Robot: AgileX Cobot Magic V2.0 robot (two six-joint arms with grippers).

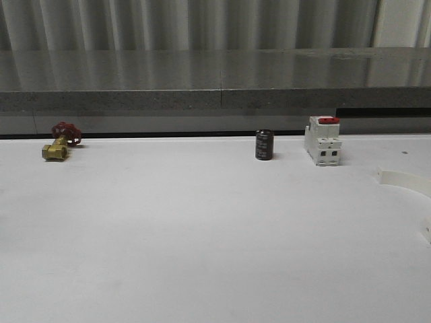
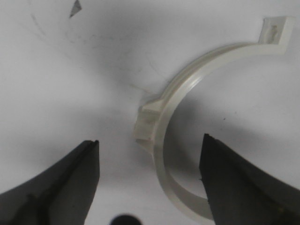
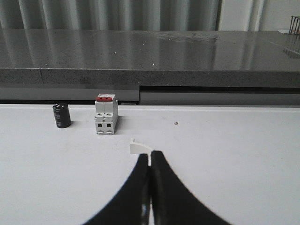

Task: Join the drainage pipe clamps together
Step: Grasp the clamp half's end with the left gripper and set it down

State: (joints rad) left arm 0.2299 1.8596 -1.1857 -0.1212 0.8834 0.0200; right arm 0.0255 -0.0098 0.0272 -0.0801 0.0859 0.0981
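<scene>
Left fingers [image 2: 70,183] spread around clamp [image 2: 176,108]; right fingers [image 3: 136,187] shut on nothing, above the counter.

One white half-ring clamp [image 2: 165,123] lies flat on the counter in the left wrist view, its curve sweeping from a flat slotted tab [image 2: 276,32] round past a blocky lug [image 2: 146,124] on its outer side. In the front view, a white curved clamp piece [image 1: 403,180] sits by the counter's right edge, another white bit [image 1: 427,231] just nearer.
</scene>
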